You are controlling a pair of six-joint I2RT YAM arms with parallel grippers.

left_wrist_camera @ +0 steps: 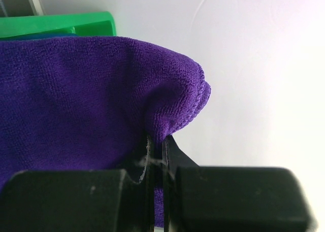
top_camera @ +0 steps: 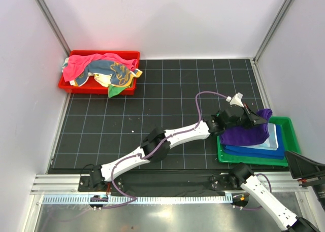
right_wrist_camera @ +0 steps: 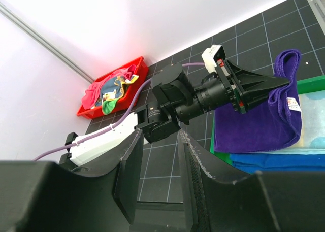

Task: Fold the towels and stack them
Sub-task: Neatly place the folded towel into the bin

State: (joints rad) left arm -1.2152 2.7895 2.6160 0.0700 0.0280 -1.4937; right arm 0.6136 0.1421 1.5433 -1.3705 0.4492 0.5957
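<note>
A purple towel (top_camera: pixel 246 134) lies draped over a stack of a light blue towel (top_camera: pixel 272 139) and a royal blue towel (top_camera: pixel 254 152) in the green tray (top_camera: pixel 290 128) at the right. My left gripper (top_camera: pixel 261 118) reaches across the mat and is shut on the purple towel's far corner, which is lifted; in the left wrist view the cloth (left_wrist_camera: pixel 76 100) is pinched between the jaws of that gripper (left_wrist_camera: pixel 158 145). My right gripper (right_wrist_camera: pixel 160 140) hangs open and empty near the front right, looking at the left arm and the purple towel (right_wrist_camera: pixel 259 125).
A red tray (top_camera: pixel 96 90) at the back left holds a crumpled heap of pink, teal-and-yellow and green towels (top_camera: pixel 101 69). Black gridded mat (top_camera: pixel 167 100) lies between the two trays. White walls close in the back and sides.
</note>
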